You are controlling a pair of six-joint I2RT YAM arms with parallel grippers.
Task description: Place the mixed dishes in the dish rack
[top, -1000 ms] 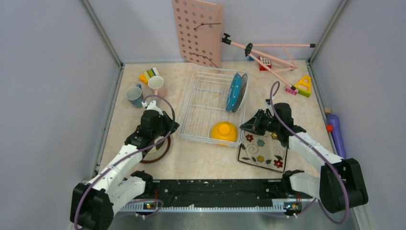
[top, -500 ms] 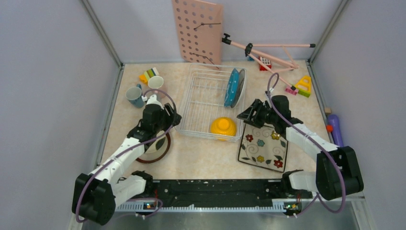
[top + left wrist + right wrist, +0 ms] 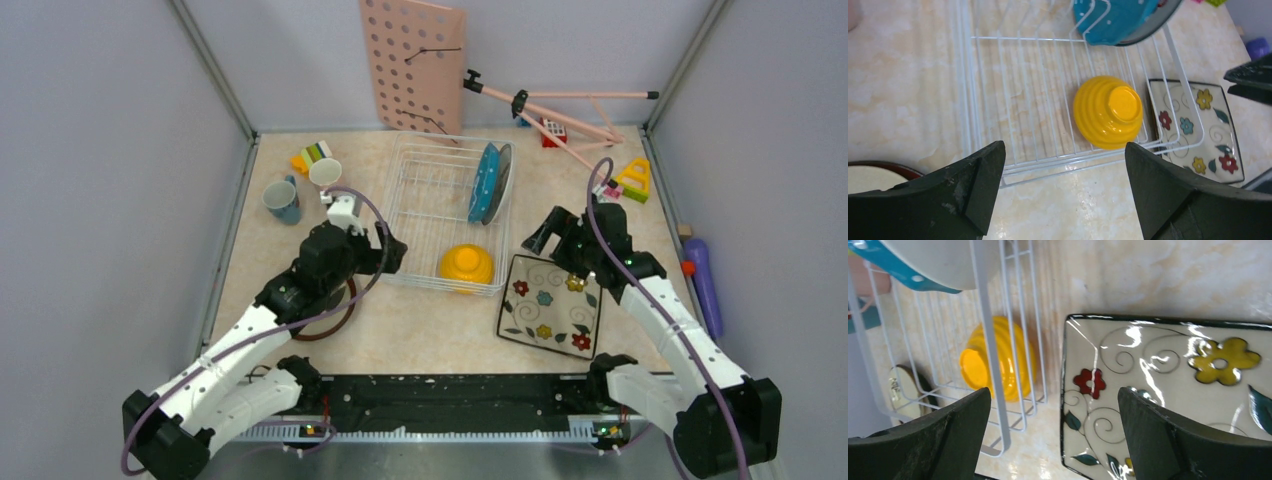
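The desk point(image 3: 430, 335) has a glossy, beige marbled top. On it stands the dish rack point(image 3: 420, 195), a rectangular basket of thin white wire with upright dividers. Inside, at the near right corner, the yellow bowl point(image 3: 1107, 117) sits upside down, ribbed in rings and shiny. At the far right, the teal dotted plate point(image 3: 487, 183) stands on edge between dividers. The round white patterned plate point(image 3: 505, 180) leans against its right face. The square flowered black-rimmed plate point(image 3: 1168, 390) lies flat on the desk just beside the rack's near right corner, its glaze shiny; contact with the wire cannot be confirmed. The brown-rimmed cream plate point(image 3: 870, 175) lies flat left of the rack's near edge and is partly covered by the left arm. The teal mug point(image 3: 281, 200) and the pink mug point(image 3: 325, 172) stand upright on the desk left of the rack, near some striped toy blocks point(image 3: 313, 155). The left claw point(image 3: 1063, 150) hangs over the rack's near left side with its dark fingers spread wide and nothing between them. The right claw point(image 3: 1053, 392) hangs over the far edge of the square plate, likewise spread wide and holding nothing. A pink pegboard point(image 3: 412, 65) leans on the back wall.
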